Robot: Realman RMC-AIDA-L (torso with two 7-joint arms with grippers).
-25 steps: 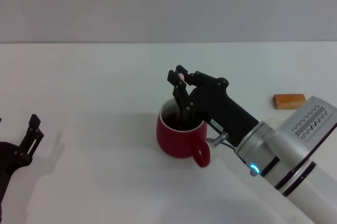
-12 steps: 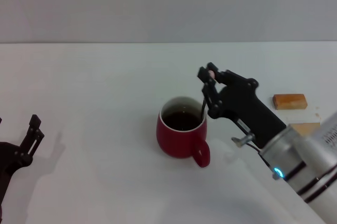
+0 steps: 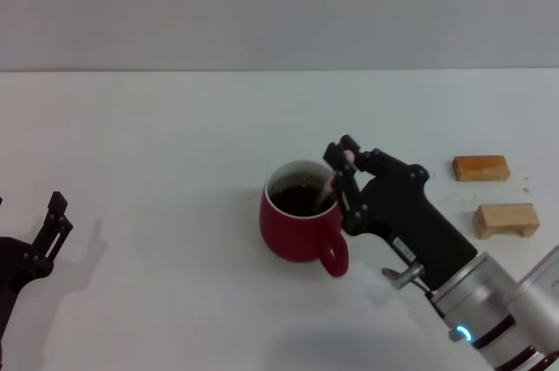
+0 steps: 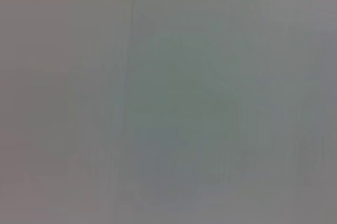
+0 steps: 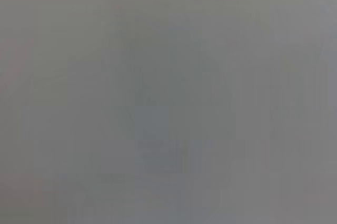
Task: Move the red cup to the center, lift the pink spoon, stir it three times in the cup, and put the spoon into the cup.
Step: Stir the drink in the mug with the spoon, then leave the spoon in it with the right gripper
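The red cup (image 3: 299, 223) stands near the table's middle with dark liquid inside and its handle toward the front right. My right gripper (image 3: 341, 166) is just over the cup's right rim, shut on the pink spoon (image 3: 330, 185). The spoon's pink handle slants down into the cup and its bowl is hidden in the liquid. My left gripper (image 3: 54, 223) is parked at the left edge, away from the cup. Both wrist views show only a blank grey field.
Two orange-tan wooden blocks lie on the table's right, one farther back (image 3: 479, 168) and one nearer (image 3: 506, 219). The white table (image 3: 175, 144) stretches around the cup.
My right gripper swung from over the cup's middle to the right rim with the spoon. The cup and left arm stayed put.
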